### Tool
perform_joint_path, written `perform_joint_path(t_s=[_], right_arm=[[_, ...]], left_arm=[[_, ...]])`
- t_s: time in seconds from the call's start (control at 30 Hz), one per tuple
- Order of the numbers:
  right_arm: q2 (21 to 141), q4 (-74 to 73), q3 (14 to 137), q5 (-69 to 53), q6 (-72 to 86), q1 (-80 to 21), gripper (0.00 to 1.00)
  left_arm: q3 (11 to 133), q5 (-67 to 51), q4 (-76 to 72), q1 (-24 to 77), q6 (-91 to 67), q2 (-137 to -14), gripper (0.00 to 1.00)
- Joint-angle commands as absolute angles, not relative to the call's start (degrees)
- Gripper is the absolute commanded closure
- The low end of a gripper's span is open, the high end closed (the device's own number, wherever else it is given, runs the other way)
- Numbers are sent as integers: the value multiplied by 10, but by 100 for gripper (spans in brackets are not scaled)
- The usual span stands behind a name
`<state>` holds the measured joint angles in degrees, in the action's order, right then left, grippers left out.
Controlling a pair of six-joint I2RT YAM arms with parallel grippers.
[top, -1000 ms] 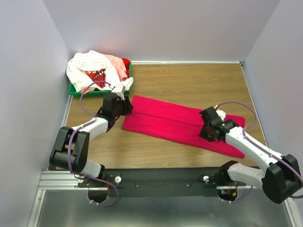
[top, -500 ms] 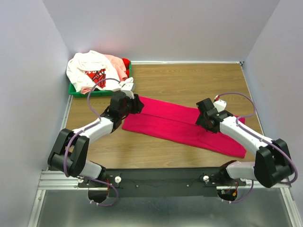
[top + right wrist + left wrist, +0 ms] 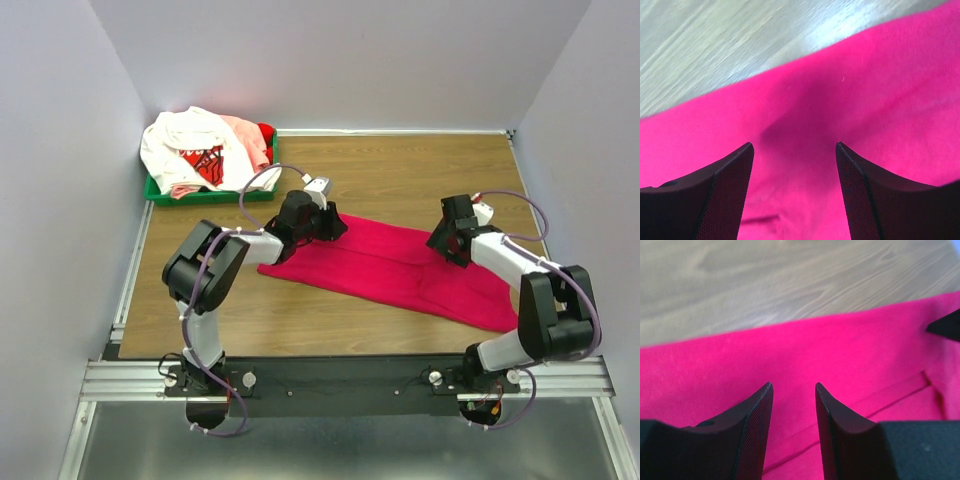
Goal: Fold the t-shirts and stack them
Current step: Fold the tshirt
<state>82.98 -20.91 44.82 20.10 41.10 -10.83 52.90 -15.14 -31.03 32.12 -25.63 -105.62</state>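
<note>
The magenta-red t-shirt (image 3: pixel 390 268) lies flat as a long folded band across the middle of the table. My left gripper (image 3: pixel 330 223) hovers over its far left edge, jaws open with a narrow gap and nothing between them (image 3: pixel 792 386); the cloth (image 3: pixel 840 350) fills most of that view. My right gripper (image 3: pixel 452 238) is over the shirt's far right part, jaws wide open and empty (image 3: pixel 794 145), above the cloth (image 3: pixel 840 100). The white t-shirt with a red graphic (image 3: pixel 185 145), the pale pink t-shirt (image 3: pixel 248 135) and the red t-shirt (image 3: pixel 266 132) lie heaped at the back left.
The heap sits in a green plastic tray (image 3: pixel 200 197) in the back left corner by the wall. Bare wooden tabletop (image 3: pixel 400 170) lies beyond the magenta shirt. Grey walls enclose the left, back and right sides.
My left gripper has moved right from the shirt's left corner along its far edge. My right gripper has moved away and to the right. The shirt's far left corner is now hidden behind my left gripper.
</note>
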Motion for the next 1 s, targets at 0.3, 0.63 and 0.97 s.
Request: perform_joint_path(t_s=[0.3, 0.63, 0.97], right_arm=[[967, -142, 510, 119, 352, -26, 26], [1173, -159, 738, 73, 290, -18, 25], [1251, -192, 922, -31, 248, -21, 25]], left_arm=[[505, -114, -311, 322, -275, -1125, 53], [414, -105, -314, 337, -310, -1074, 53], [314, -88, -316, 389, -359, -919, 53]])
